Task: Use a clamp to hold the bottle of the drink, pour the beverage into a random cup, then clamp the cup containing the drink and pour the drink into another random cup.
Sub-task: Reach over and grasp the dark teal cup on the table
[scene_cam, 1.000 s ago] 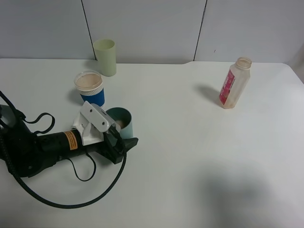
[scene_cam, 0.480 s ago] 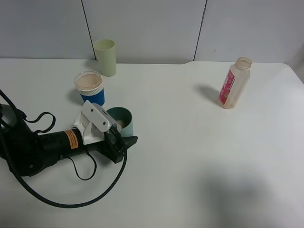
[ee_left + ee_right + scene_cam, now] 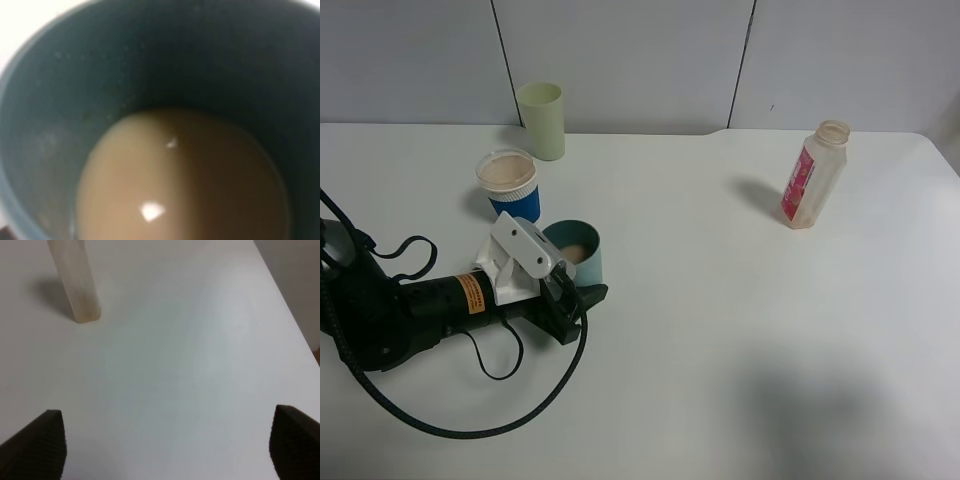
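The table [image 3: 740, 330] is white and carries everything. All places here are given from the teal cup [image 3: 590, 264], which stands near the table's left-front part.

The left arm lies low and almost level along the table, reaching the cup from its left and near side. The left hand [image 3: 570, 285] is closed on the cup: one black finger presses the cup's near wall, and the other is hidden under the white mount. A side grip of this kind suits the second pour, since it leaves the mouth free and lets the wrist roll to tip the cup.

The right hand [image 3: 165, 447] hangs open over bare table, far to the right of the cup, with its fingertips wide apart and nothing between them. It looks parked out of the way.

The bottle [image 3: 812, 175] stands upright, well to the right of the cup and further back. Its open neck points up, and it looks all but drained, so the first pour seems done.

A pale yellow-green tumbler [image 3: 542, 120] stands upright well behind the cup.

The blue paper cup [image 3: 510, 190] stands just behind and to the left of the teal cup, close enough to receive a short tilt. I cannot tell whether its beige interior holds liquid.

The teal cup stands upright with its long axis vertical and its mouth up. The beverage [image 3: 180, 185] lies level and low inside it.
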Controlling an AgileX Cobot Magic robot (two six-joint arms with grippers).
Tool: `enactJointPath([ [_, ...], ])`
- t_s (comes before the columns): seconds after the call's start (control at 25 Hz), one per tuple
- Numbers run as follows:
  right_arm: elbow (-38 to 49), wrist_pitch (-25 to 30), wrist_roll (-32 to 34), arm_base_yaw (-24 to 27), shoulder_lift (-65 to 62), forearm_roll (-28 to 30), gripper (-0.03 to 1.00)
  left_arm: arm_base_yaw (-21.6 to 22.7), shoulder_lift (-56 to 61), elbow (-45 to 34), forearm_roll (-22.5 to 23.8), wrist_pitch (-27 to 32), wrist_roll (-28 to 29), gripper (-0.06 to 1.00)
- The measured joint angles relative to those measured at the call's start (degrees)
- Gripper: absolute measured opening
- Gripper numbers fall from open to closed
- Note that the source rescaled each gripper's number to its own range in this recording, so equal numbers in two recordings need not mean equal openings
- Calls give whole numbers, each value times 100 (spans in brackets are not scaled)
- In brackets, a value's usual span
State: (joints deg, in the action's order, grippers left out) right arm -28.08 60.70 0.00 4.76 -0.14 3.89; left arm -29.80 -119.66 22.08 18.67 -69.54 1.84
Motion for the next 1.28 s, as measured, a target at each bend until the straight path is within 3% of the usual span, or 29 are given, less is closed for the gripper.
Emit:
enactJointPath([
  [0.52, 0, 0, 0, 0, 0, 0, 67, 0, 212, -41, -6, 112, 0, 0],
  [0.6, 0, 0, 0, 0, 0, 0, 67, 0, 429, -210, -307, 99, 0, 0],
  [0.88, 0, 0, 0, 0, 0, 0, 67, 0, 639, -421, -651, 104, 0, 0],
  [0.96, 0, 0, 0, 0, 0, 0, 67, 0, 772, -606, -975, 104, 0, 0],
  [1.0, 0, 0, 0, 0, 0, 0, 67, 0, 998, -873, -1423, 104, 0, 0],
  [1.04, 0, 0, 0, 0, 0, 0, 67, 0, 1077, -939, -1581, 104, 0, 0],
  [1.28, 0, 0, 0, 0, 0, 0, 67, 0, 1363, -1187, -2217, 104, 0, 0],
])
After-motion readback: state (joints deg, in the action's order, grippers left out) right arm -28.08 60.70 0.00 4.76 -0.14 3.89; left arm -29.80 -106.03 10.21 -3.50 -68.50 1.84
